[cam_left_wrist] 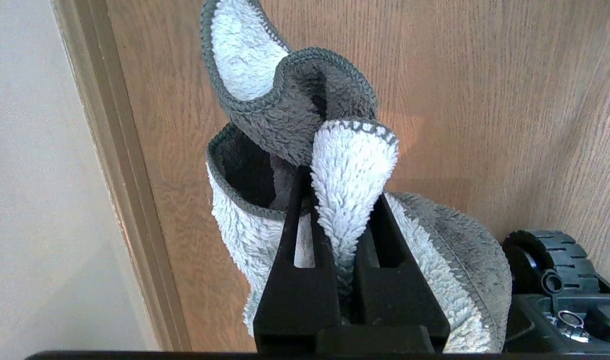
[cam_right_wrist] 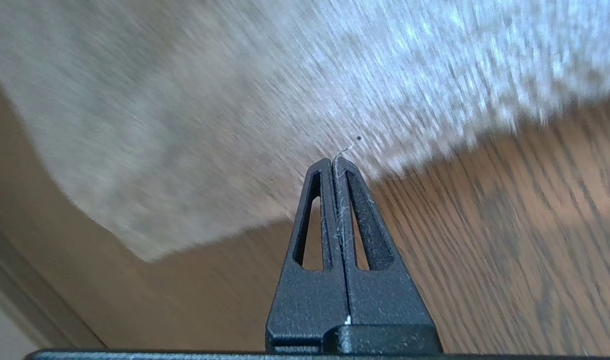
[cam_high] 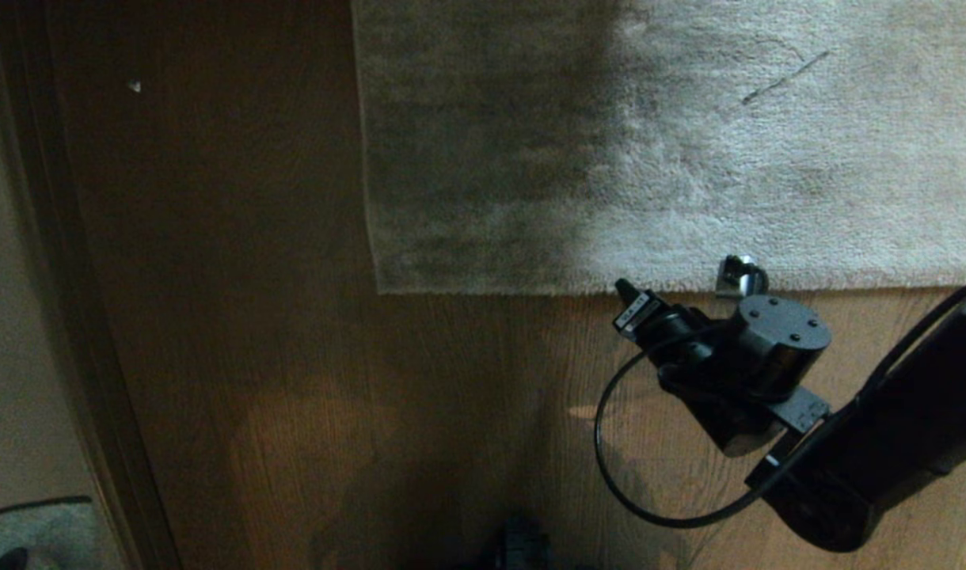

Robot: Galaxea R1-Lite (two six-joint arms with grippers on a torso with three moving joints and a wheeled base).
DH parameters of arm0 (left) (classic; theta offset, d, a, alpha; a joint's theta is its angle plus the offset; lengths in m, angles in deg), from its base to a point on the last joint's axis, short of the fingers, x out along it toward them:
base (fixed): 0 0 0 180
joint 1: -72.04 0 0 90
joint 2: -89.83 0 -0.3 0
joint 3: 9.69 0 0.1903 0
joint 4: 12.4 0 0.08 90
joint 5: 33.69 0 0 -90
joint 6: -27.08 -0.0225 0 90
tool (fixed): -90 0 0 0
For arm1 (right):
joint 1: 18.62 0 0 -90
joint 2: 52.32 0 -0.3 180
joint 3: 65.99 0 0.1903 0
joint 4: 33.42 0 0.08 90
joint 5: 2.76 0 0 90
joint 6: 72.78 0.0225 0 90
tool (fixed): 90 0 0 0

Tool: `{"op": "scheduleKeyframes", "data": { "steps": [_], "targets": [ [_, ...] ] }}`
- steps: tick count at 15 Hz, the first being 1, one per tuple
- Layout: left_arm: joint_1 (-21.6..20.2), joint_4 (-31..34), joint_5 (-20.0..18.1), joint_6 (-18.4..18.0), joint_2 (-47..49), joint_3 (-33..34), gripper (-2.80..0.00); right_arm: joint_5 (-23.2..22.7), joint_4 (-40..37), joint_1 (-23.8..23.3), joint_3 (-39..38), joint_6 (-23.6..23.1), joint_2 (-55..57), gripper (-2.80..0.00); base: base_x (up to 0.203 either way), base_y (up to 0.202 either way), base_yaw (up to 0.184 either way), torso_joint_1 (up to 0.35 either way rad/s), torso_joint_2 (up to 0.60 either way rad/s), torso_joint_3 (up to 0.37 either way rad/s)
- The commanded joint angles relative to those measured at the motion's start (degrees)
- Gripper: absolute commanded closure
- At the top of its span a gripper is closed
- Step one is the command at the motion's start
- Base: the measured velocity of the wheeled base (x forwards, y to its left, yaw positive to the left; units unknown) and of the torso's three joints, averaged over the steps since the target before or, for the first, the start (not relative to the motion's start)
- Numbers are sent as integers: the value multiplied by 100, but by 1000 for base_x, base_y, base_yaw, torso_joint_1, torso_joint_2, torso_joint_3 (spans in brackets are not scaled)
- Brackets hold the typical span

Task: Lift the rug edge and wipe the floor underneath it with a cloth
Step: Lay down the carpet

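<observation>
Grey-beige pile marks the rug edge, which runs left to right across the far half of the scene and lies flat on the floor, its corner at the left. The right gripper hangs over the bare planks just near of that border, its tip at the line of the edge; its fingers are pressed together with nothing between them but a few stray fibres. The left gripper is outside the head view; its fingers pinch a fluffy cloth, pale on one side, dark grey on the other. The floor is brown wood-grain plank, darker in shadow on the left, where a baseboard meets a pale wall.
</observation>
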Motion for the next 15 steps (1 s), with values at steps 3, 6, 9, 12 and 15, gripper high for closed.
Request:
{"op": "scheduleKeyframes", "data": {
  "steps": [3,6,9,12,15],
  "targets": [
    [-1,0,0,1,-2,0,0,33,278,-13,626,174,552,0,0,0,0,0,0,0],
    [-1,0,0,1,-2,0,0,17,278,-24,926,173,578,0,0,0,0,0,0,0],
    [-1,0,0,1,-2,0,0,17,278,-163,1078,173,635,0,0,0,0,0,0,0],
    [-1,0,0,1,-2,0,0,11,278,-277,1102,188,847,0,0,0,0,0,0,0],
    [-1,0,0,1,-2,0,0,17,278,-288,1202,190,1096,0,0,0,0,0,0,0]
  ]
}}
